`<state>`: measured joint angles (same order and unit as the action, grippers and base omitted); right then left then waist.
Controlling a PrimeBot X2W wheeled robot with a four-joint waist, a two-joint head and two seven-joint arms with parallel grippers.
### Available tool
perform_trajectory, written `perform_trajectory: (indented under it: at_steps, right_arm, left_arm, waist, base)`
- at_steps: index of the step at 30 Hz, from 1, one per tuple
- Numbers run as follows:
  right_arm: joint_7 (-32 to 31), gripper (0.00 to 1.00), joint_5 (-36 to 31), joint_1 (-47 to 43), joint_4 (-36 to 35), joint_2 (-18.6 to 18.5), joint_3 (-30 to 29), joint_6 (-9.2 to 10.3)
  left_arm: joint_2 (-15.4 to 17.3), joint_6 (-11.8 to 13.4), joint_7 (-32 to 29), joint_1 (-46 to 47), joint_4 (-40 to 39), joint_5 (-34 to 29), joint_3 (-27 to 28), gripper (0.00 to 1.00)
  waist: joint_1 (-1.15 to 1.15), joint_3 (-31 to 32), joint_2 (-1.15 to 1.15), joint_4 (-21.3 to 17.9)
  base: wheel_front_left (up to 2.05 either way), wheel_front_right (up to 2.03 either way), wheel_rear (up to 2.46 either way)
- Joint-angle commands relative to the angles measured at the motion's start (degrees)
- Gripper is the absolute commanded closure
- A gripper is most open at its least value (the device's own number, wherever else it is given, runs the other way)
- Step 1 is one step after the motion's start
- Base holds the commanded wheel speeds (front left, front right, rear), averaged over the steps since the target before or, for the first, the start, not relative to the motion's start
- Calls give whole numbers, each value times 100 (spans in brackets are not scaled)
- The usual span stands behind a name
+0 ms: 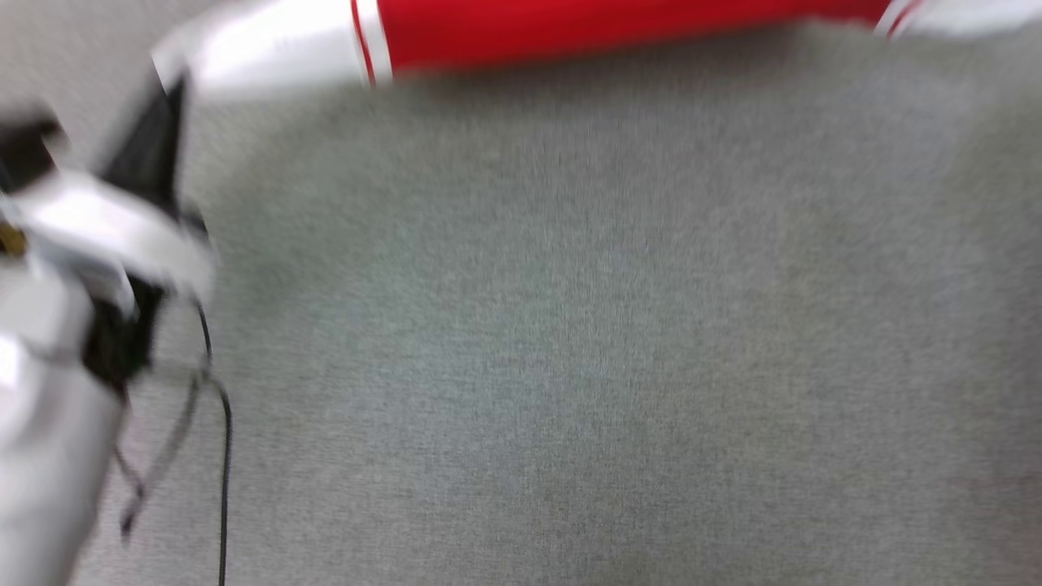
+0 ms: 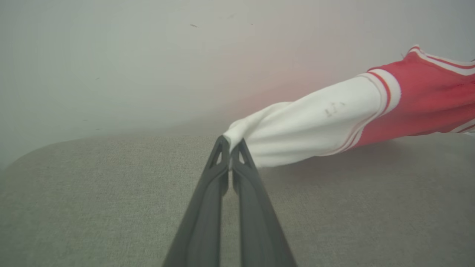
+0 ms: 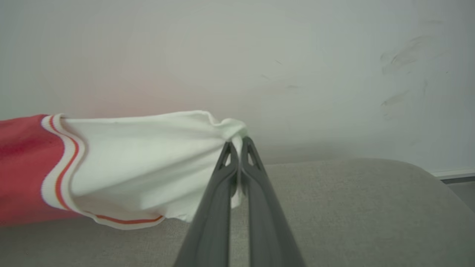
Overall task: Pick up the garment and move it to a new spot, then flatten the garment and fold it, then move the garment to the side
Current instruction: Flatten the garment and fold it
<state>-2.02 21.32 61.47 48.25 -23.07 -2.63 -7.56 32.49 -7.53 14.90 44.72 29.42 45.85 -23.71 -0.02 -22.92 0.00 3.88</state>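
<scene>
The garment (image 1: pixel 619 28), red with white sleeves and striped trim, stretches across the top of the blurred head view above the grey cloth surface (image 1: pixel 570 342). My left gripper (image 2: pixel 231 142) is shut on the tip of one white sleeve (image 2: pixel 308 126), which pulls taut to the right toward the red body (image 2: pixel 430 100). My right gripper (image 3: pixel 237 141) is shut on the other white sleeve (image 3: pixel 148 155), with the red body (image 3: pixel 22 167) stretching off to the left. The garment hangs just above the surface between the two grippers. My left arm's pale forearm (image 1: pixel 73 325) stands at the head view's left edge.
A pale wall (image 3: pixel 297 55) with faint scuff marks rises behind the grey surface. The surface's rounded edge (image 3: pixel 438 174) shows at the right of the right wrist view. Thin black cables (image 1: pixel 220 423) hang from my left arm.
</scene>
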Motion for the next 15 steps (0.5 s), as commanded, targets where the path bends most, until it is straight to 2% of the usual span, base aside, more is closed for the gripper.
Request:
perform_trajectory:
  at_steps: [1, 9, 15]
  right_arm:
    - [-37, 100, 132, -283, -81, -64, 64, 14]
    - [-562, 100, 1357, -2445, -1043, -409, 603, 13]
    - [-904, 100, 1840, -3780, -1822, -700, 960, 13]
  left_arm:
    - [42, 34, 40, -328, -58, -35, 46, 100]
    - [-8, 229, 34, -2139, -744, -74, -81, 100]
    - [91, 439, -97, -3059, -1026, -22, -246, 100]
  waist:
    - [2, 485, 0, 12]
    - [2, 1203, 0, 69]
    - [2, 1580, 0, 26]
  base:
    - [0, 0, 0]
    - [0, 0, 0]
    - [0, 0, 0]
